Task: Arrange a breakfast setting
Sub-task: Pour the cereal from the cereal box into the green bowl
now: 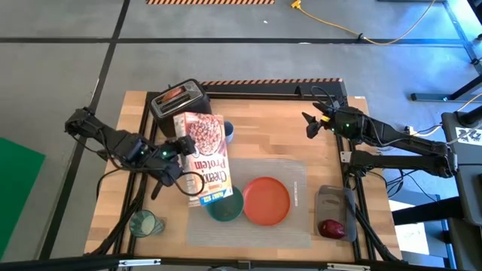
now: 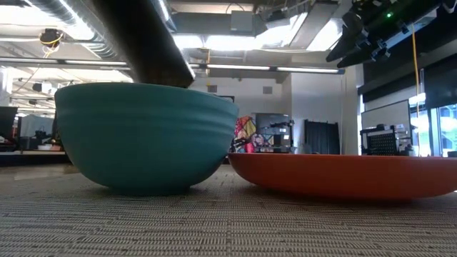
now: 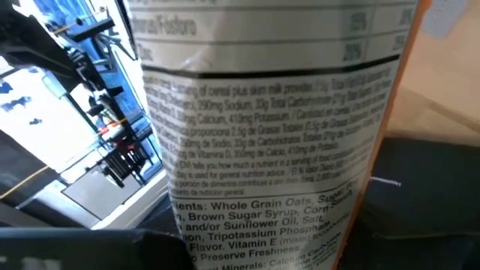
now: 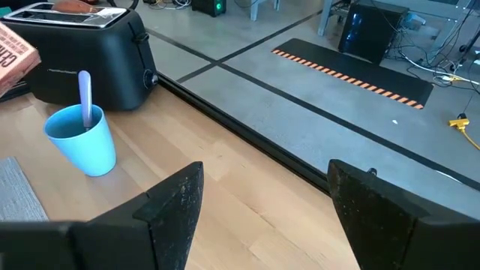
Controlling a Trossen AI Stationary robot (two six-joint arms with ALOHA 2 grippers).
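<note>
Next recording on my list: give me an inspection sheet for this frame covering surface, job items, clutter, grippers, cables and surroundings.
Surface: wooden table with a grey placemat at the front centre.
Job's things: teal bowl and orange-red plate side by side on the placemat; greenish glass off the mat at the front left; dark-red apple by the right edge; toast in the black toaster at the back; cereal box in the left gripper.
Clutter: blue cup holding a pale utensil.
Grippers: left gripper shut on the cereal box, lifted over the bowl; right gripper open, raised at the back right.
Cables: yellow cable on the floor.
Surroundings: grey floor, striped tape.
</note>
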